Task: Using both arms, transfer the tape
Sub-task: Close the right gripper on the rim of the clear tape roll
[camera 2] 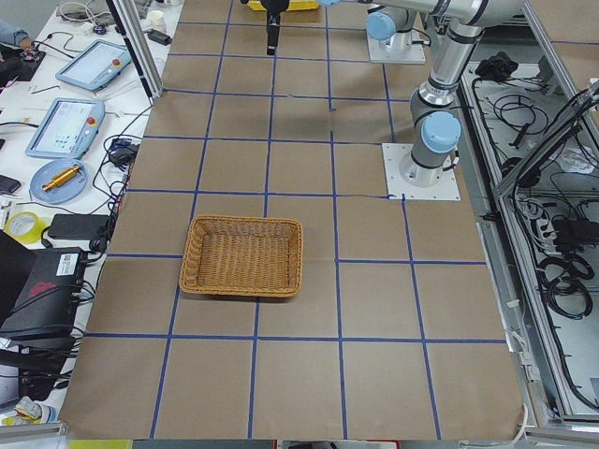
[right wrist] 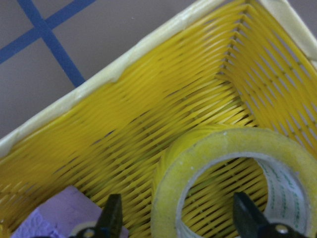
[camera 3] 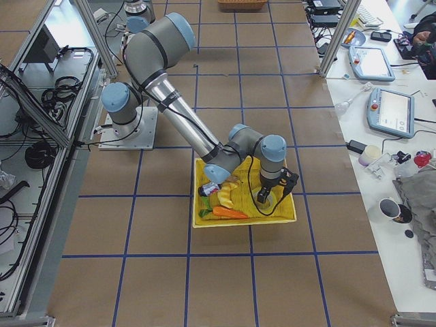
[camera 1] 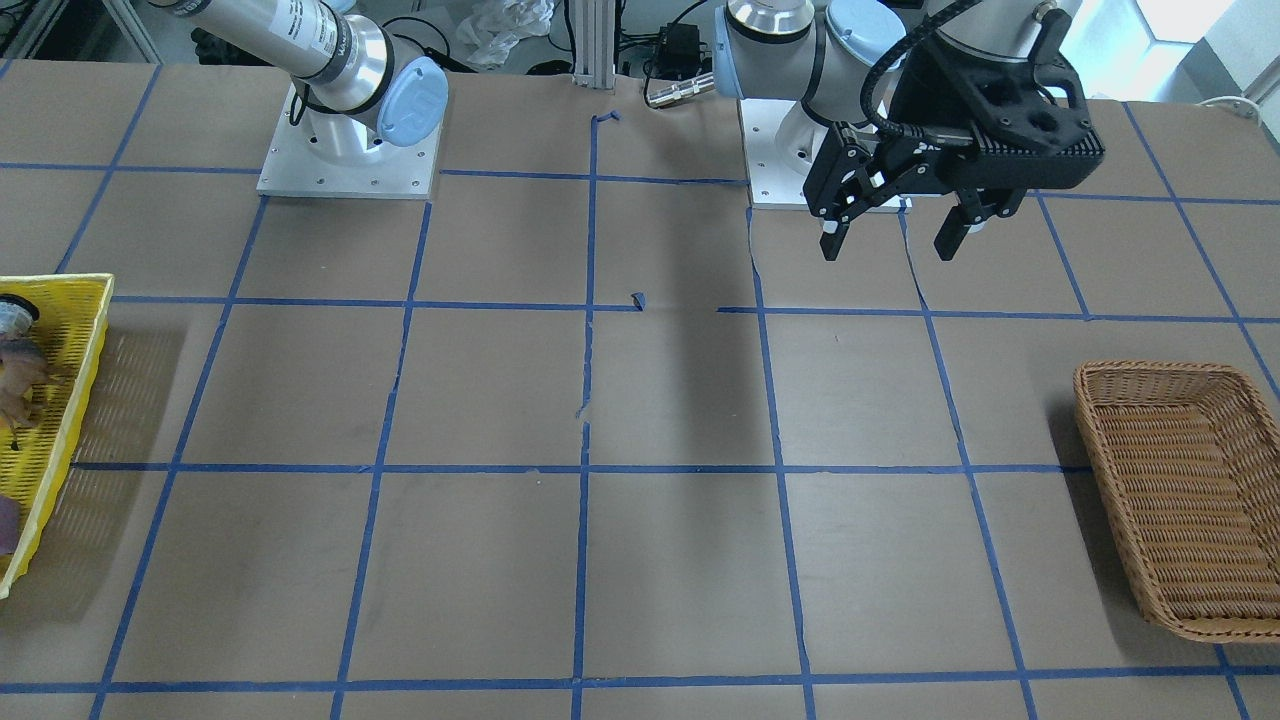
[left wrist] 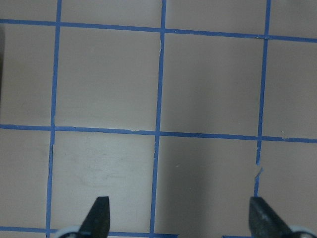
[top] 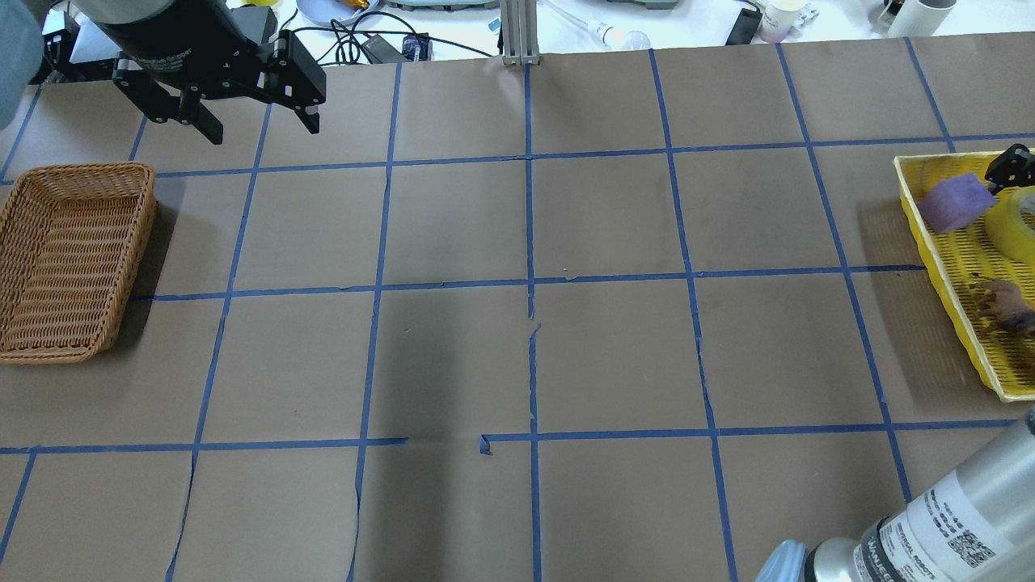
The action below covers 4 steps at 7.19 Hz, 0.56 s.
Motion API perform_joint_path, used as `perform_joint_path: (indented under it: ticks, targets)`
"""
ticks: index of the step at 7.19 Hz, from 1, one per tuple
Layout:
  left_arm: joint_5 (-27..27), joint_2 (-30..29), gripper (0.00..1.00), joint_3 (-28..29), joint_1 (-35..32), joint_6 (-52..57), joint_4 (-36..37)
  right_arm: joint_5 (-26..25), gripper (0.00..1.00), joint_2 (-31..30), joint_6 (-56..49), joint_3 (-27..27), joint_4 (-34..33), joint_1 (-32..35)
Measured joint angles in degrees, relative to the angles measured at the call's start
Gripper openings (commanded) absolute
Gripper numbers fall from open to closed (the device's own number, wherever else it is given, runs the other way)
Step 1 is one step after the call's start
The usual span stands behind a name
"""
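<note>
Closest in, the right gripper [right wrist: 181, 220] hangs low inside the yellow tray [right wrist: 148, 64], jaws spread wide and nothing clamped. Its fingers [right wrist: 113, 215] straddle the wall of the tape [right wrist: 198, 153]: one tip stands outside the ring, the other over the hole of the pale core. Whether either tip touches the roll is hard to say from this angle. The tape lies flat on the tray floor near a corner, hole upward, and a purple block [right wrist: 54, 215] sits just beside it on the outer finger's side.

A step back, the overhead view puts the tray at the right end of the table [top: 614, 356]. The block is at the far side of the tray, the tape next to it, and a brown toy animal [top: 1003, 303] lies nearer the robot. The right arm [camera 3: 177, 116] slopes down from its base and bends over the tray, its wrist pointing straight down into it.

Between the two ends, the table shows only brown paper crossed by blue grid lines [left wrist: 158, 74].

Farthest off, on the robot's left, the left gripper [camera 1: 890, 235] hangs well above the table. Its jaws are parted and it holds nothing, and its own camera sees only paper and grid lines between the fingertips. A wicker basket [top: 73, 259] stands at the left end of the table, well apart from the tray and the tape
</note>
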Motion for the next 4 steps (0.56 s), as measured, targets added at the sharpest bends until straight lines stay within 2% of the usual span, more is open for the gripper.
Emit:
perform_joint_path:
  ticks: [4]
  targets:
    - [0.0, 0.0, 1.0, 0.0, 0.0, 0.0, 0.0, 0.5, 0.0, -2.4, 0.2, -0.2, 1.6, 0.1]
